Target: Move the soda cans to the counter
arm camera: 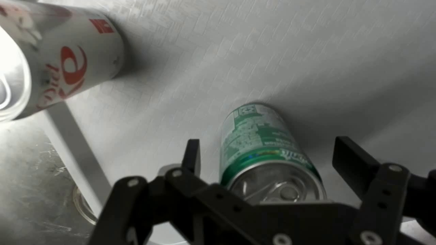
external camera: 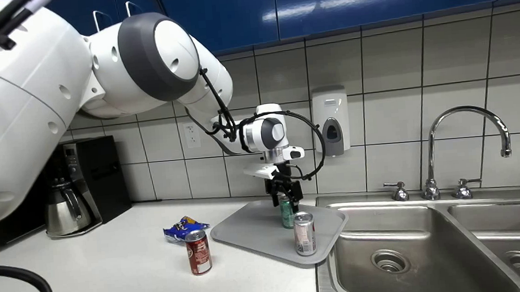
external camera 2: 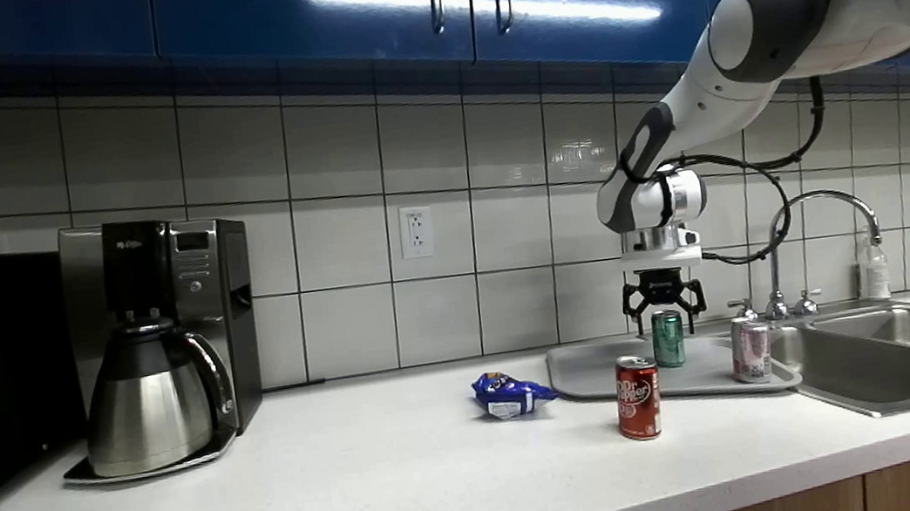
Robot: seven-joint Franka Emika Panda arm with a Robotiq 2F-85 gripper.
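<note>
1. Green can bolt upright on the tray, long axis vertical, lid up! The silver can matches it on the tray; the red can, upright too, stands on the counter.
2. In an exterior view, the end effector straddles the green can's top; from there, the red can stands at seven o'clock, the silver at four.
3. And it's spread wide, a gap on both sides of the green can in the wrist view.
4. Same wrist view: the green can's lid faces between five and six o'clock, the silver can at ten from it.
5. Only the wrist view brings us "Diet" on the silver can; the red can is in both exterior views, outside the wrist view.
</note>
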